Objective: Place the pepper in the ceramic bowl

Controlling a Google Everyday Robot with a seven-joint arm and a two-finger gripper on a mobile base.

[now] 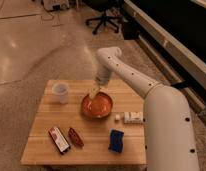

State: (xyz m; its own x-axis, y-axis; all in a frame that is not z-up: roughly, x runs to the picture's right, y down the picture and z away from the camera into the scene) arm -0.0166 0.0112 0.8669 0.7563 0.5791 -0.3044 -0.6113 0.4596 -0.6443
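- The hand [94,90] hangs just above the ceramic bowl [97,106], over the rim on the side nearest the white cup [61,92]; I cannot tell whether it is wide or narrow, but it does not carry the pepper
- The pepper [75,137] lies on the desk [96,150] near the front edge, well apart from the bowl and just beside a flat red-and-white packet [59,139]
- The step in hand, as I judge it, is the reach and grasp
- Come down over the pepper's middle and close across its narrow width, not along its length
- Keep clear of the packet, so it is neither nipped nor pushed
- Lift above the bowl's rim before travelling back, then let go low over the centre so the pepper does not bounce out
- The blue block [116,140] sits off that route
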